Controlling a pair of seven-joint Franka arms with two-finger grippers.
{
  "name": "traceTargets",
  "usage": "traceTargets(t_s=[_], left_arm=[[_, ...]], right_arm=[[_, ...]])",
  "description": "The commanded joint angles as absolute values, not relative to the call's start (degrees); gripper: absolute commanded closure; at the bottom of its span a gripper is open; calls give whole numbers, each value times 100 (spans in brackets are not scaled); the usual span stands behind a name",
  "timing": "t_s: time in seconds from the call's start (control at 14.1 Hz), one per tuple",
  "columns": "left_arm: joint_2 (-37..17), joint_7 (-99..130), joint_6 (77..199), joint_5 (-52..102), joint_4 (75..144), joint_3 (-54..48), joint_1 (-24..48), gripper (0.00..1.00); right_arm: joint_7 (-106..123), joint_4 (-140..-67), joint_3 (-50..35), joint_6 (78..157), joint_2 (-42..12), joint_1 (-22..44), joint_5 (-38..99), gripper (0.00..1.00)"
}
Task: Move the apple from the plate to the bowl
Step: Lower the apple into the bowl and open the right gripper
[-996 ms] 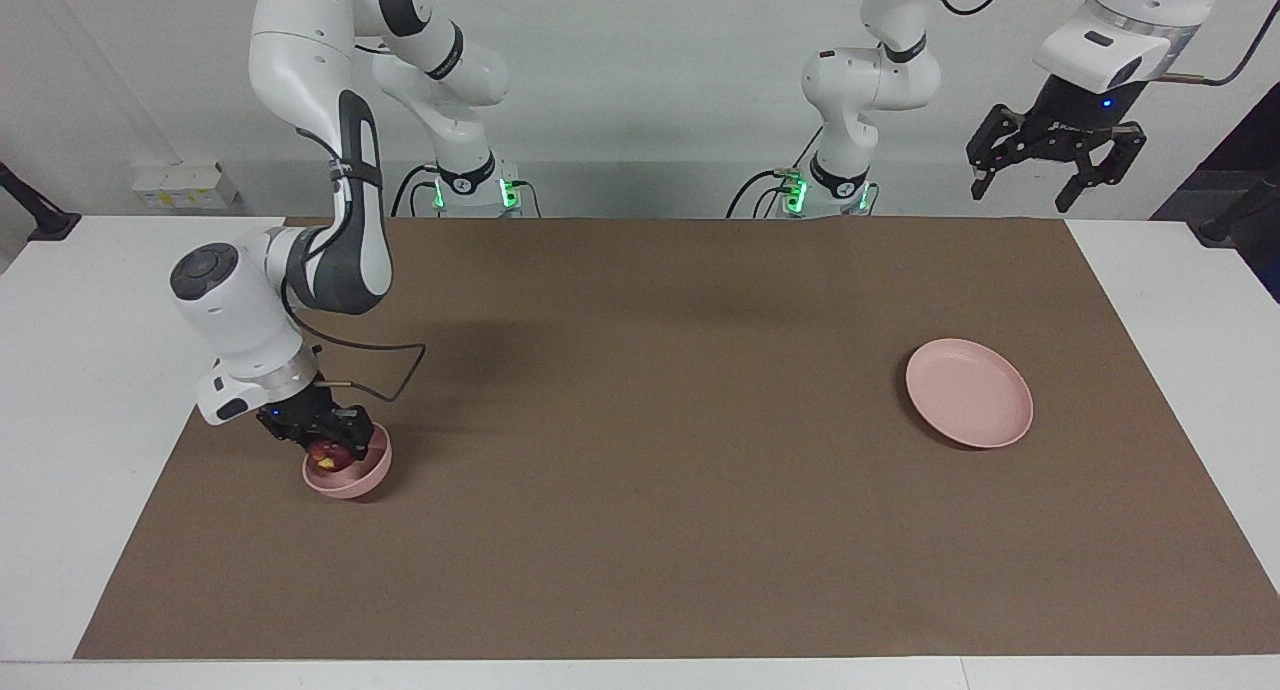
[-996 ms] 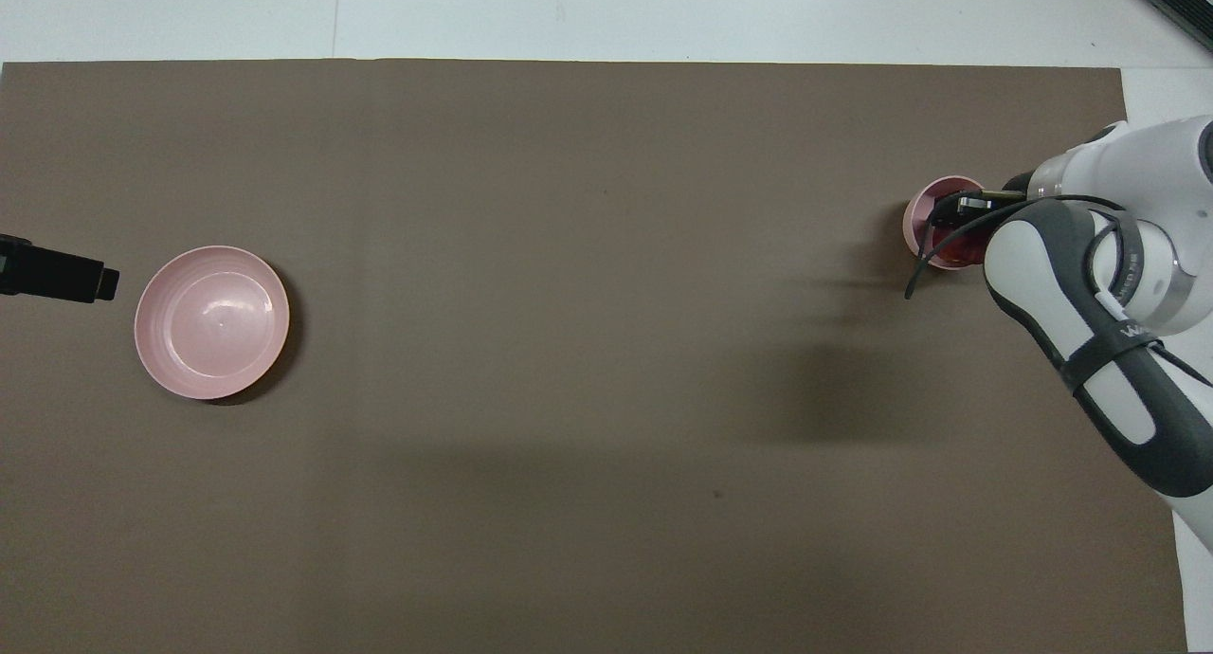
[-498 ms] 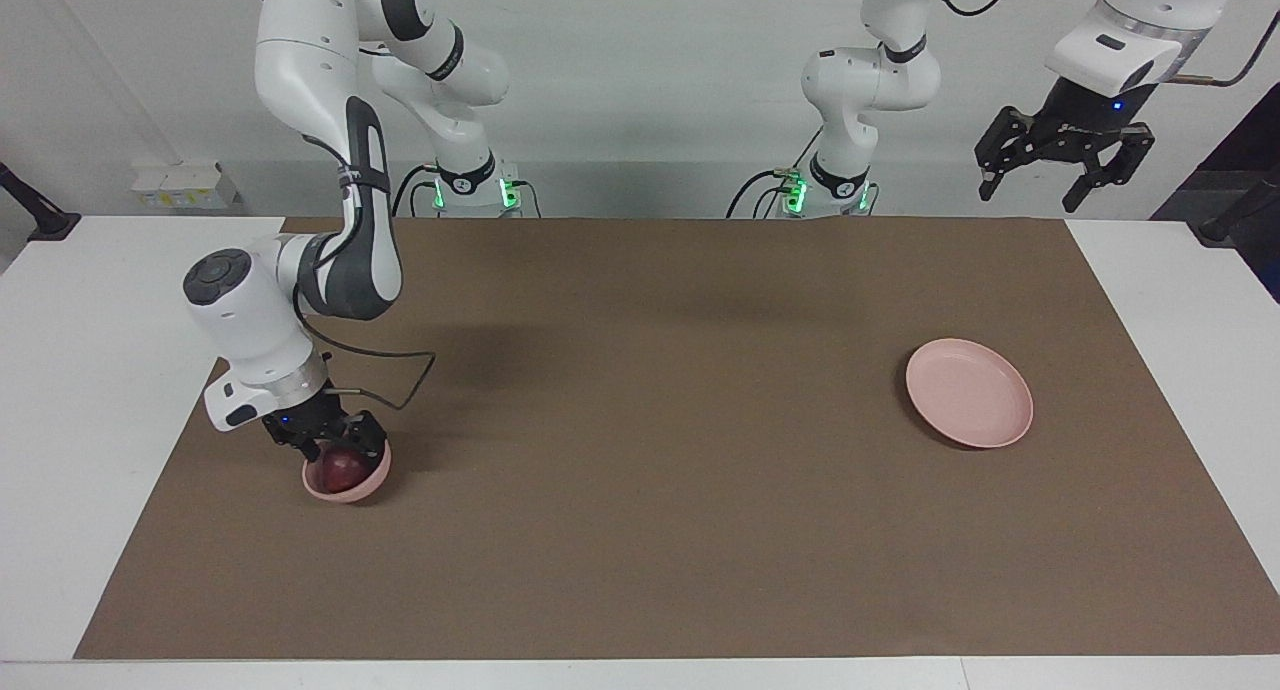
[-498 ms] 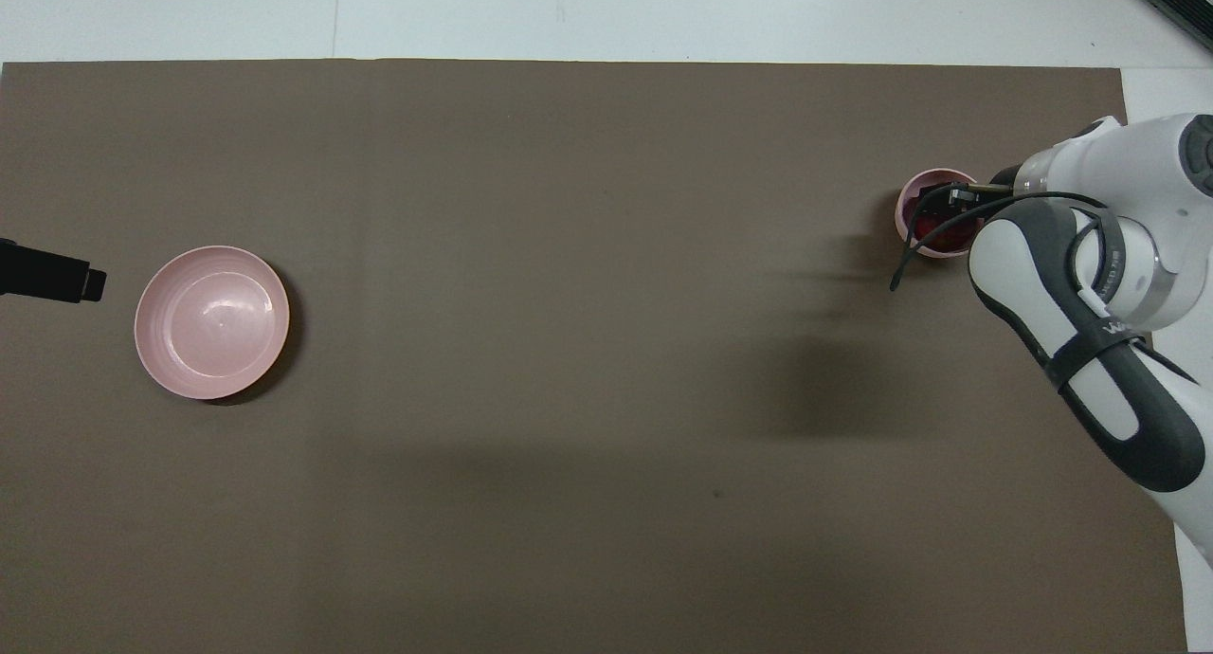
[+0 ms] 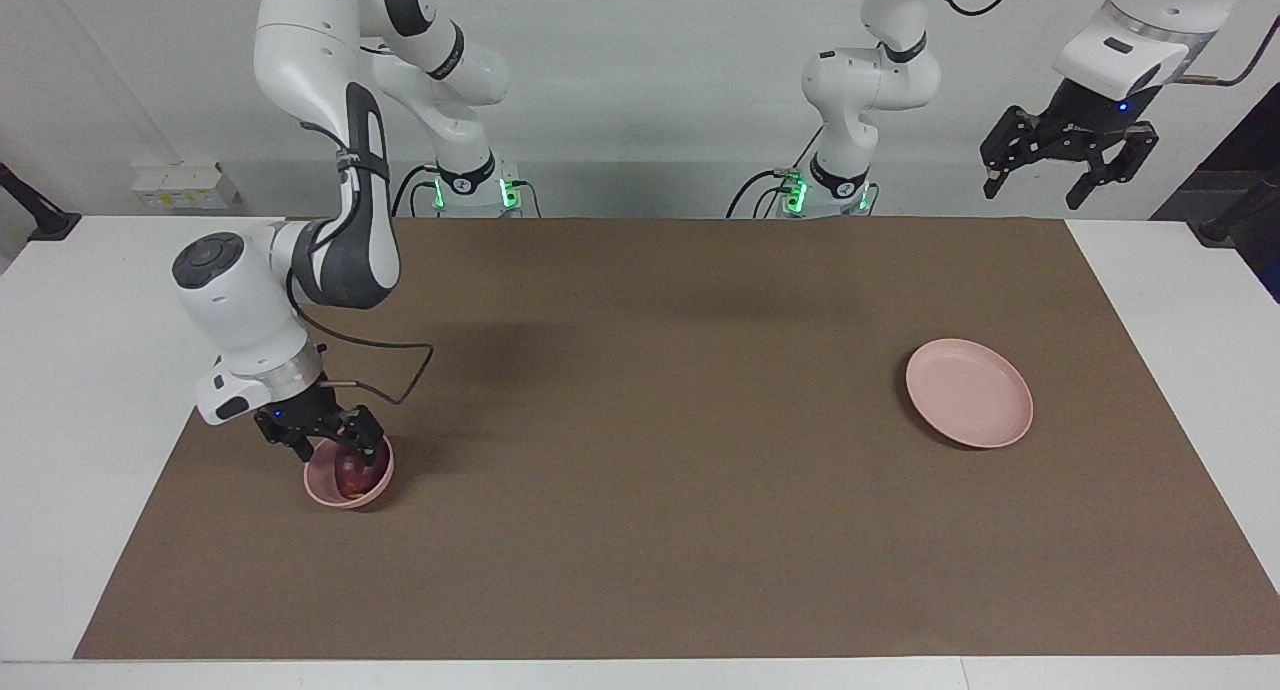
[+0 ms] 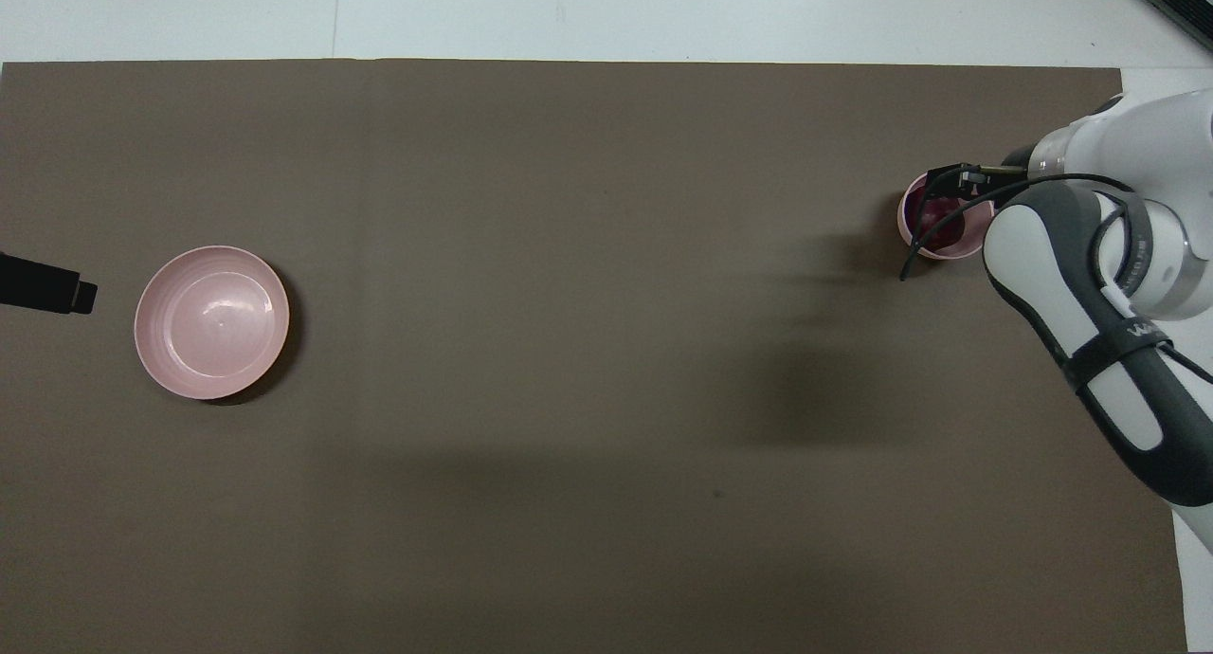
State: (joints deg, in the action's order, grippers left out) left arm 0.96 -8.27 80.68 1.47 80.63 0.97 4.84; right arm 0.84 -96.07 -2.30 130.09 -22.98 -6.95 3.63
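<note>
**Apple sits in the bowl**

The apple (image 5: 349,470) lies in the small pink bowl (image 5: 347,493) at the right arm's end of the bench (image 5: 90,350). The right gripper (image 5: 330,448) hangs just over the bowl's rim, fingers spread apart and holding nothing. The plate (image 5: 968,392) sits bare, well apart toward the left arm's end. The left gripper (image 5: 1070,165) waits high up, fingers apart.

even, soft overhead light, diffuse arm shadows on the mat (image 5: 640,530), perhaps slight softness
</note>
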Motion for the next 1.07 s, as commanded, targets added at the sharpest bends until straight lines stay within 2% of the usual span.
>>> traceTargets(t_s=[0.0, 1.0], left_arm=[[202, -424, 7875, 44, 8130, -9, 396, 0], [193, -396, 7901, 114, 8174, 53, 396, 0]], right_arm=[[141, -9650, -281, 12622, -1900, -651, -182, 0], [-185, -9668, -290, 10127, -230, -554, -237, 0]])
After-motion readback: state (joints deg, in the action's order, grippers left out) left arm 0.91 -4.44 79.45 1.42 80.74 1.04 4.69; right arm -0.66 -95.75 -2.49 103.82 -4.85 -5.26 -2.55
